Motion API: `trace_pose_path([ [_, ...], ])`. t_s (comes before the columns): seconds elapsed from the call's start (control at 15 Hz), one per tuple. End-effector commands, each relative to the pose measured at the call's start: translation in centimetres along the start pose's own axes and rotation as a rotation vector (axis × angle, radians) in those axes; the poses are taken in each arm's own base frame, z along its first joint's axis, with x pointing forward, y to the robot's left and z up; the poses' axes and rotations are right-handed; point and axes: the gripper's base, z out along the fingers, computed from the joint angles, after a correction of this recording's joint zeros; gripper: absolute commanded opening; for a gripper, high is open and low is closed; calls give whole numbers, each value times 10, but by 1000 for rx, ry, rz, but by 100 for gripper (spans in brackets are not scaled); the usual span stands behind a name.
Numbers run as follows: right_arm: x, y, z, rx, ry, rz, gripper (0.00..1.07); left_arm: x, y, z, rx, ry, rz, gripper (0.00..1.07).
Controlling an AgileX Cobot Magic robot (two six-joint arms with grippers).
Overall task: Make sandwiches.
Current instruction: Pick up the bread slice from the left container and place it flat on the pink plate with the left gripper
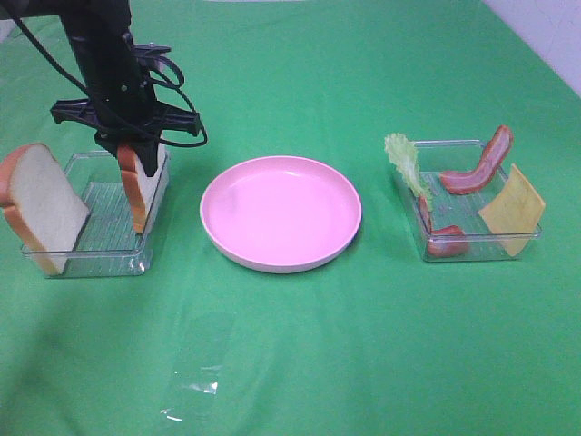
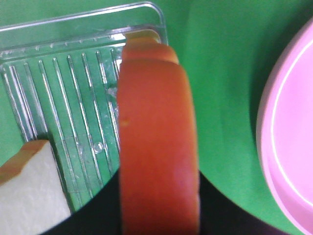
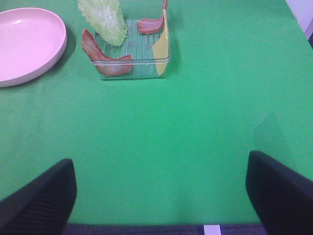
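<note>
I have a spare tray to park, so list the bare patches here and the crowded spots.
Bare: the green cloth in front of the pink plate and right tray, the gap between those two, and the plate itself. Crowded: the left tray, where the left fingers grip a bread slice beside a second slice; the right tray is cluttered.

Blurred at close range: crust of the gripped bread slice [image 2: 157, 147], covering the fingertips of the left gripper [image 1: 138, 153]. Cropped at the scene's left border: second bread slice [image 1: 41, 204]. Shown only in part: right gripper [image 3: 161, 196] fingers [image 3: 41, 198].
</note>
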Motion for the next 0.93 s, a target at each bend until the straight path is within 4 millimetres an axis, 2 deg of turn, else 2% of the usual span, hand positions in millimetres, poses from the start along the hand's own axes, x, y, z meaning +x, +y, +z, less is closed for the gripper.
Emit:
trace_pose_path([
  [0.07, 2, 0, -2, 7, -30, -12, 89, 1, -2, -2, -1, 7, -3, 0],
  [0.27, 2, 0, -2, 7, -30, -12, 89, 3, 2, -17, -54, 54, -10, 0],
  [0.53, 2, 0, -2, 7, -30, -12, 89, 6, 3, -51, -52, 24, -13, 0],
  [0.6, 2, 0, -2, 7, -30, -12, 89, 8, 1, -69, -16, -8, -21, 0],
  [0.73, 2, 0, -2, 7, -30, -12, 89, 12, 0, -90, 11, -46, -26, 0],
  [0.8, 2, 0, -2, 7, -30, -12, 89, 18, -2, -119, 67, -98, -16, 0],
  [0.93, 2, 0, -2, 7, -30, -12, 89, 26, -4, -136, 108, -115, -7, 0],
])
